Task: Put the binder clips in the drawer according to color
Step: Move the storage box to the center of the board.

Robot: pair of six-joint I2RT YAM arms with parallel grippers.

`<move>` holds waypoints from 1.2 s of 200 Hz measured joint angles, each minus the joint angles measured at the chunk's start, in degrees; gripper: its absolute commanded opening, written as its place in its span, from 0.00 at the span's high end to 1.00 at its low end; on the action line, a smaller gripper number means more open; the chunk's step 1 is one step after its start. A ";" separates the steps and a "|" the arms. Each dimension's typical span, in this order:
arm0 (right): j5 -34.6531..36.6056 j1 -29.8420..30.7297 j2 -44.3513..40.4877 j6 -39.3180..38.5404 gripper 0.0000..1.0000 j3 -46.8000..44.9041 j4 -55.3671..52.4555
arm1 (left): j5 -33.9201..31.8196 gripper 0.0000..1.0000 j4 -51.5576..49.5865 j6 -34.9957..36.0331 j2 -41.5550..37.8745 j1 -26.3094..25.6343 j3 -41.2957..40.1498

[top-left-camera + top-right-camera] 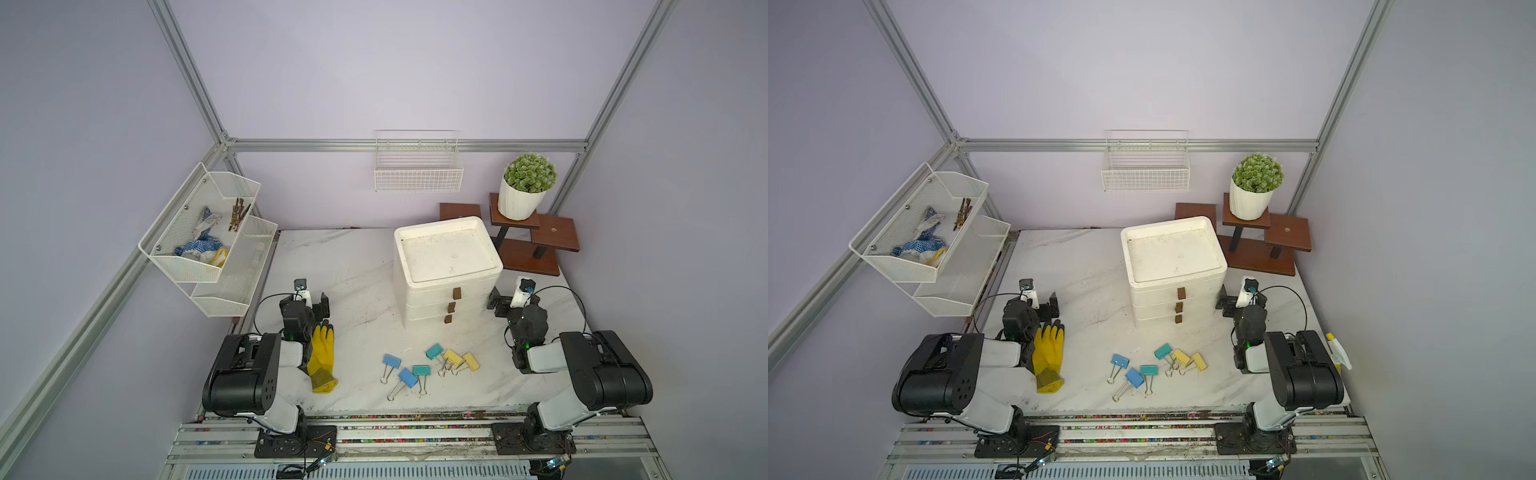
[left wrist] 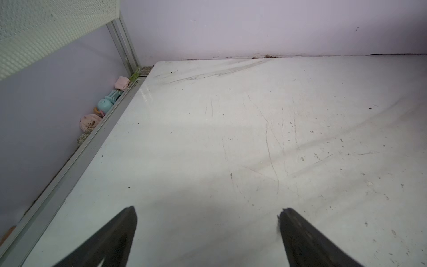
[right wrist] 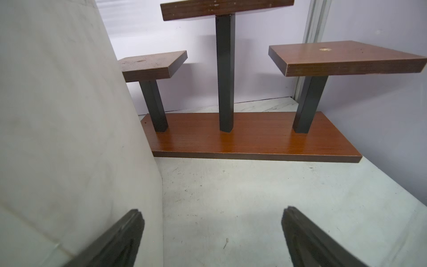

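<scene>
A white, marble-veined bench [image 1: 357, 266], scuffed and speckled with dirt, fills a booth of pale lilac walls framed in aluminium rails. A wire basket [image 1: 417, 174] hangs on the wall at 12 o'clock and a two-tier mesh shelf [image 1: 199, 237] on the wall at 9 o'clock. A wooden plant stand [image 1: 528, 259] carrying a potted plant [image 1: 525, 191] takes the corner at 2 o'clock. The white drawer unit [image 1: 446, 253] stands right of centre. Its three brown handles face 6 o'clock and its drawers look closed.

The binder clips [image 1: 428, 368] lie flat in a loose cluster at 6 o'clock of the drawer unit, near the bench's front edge. The light blue clips [image 1: 392, 360] hold the 9 o'clock end, wire handles trailing toward 7 o'clock. Just beside them a teal clip [image 1: 421, 370] lies with its long axis 12 to 6, handles at 6. The other teal clip [image 1: 434, 351] meets the pale yellow clips [image 1: 453, 357], whose handles run toward 7 and 8 o'clock and cross.

A yellow glove [image 1: 322, 357] lies at 8 o'clock, fingers toward 12.

The left gripper [image 2: 208, 208] is spread wide and empty over bare bench. The right gripper [image 3: 212, 209], equally wide and empty, sits just beside the drawer unit's 3 o'clock wall.
</scene>
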 measured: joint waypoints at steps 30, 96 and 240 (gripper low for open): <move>-0.02 0.00 0.00 0.00 0.01 0.00 0.00 | 0.00 0.00 0.00 0.00 0.00 0.00 0.00; -0.02 0.00 0.00 0.00 0.01 0.00 0.00 | 0.00 0.00 0.00 0.00 0.00 0.00 0.00; 5.25 0.00 -22.16 1.38 0.01 0.04 -11.19 | 0.42 0.00 -12.39 0.09 -16.39 -0.61 2.49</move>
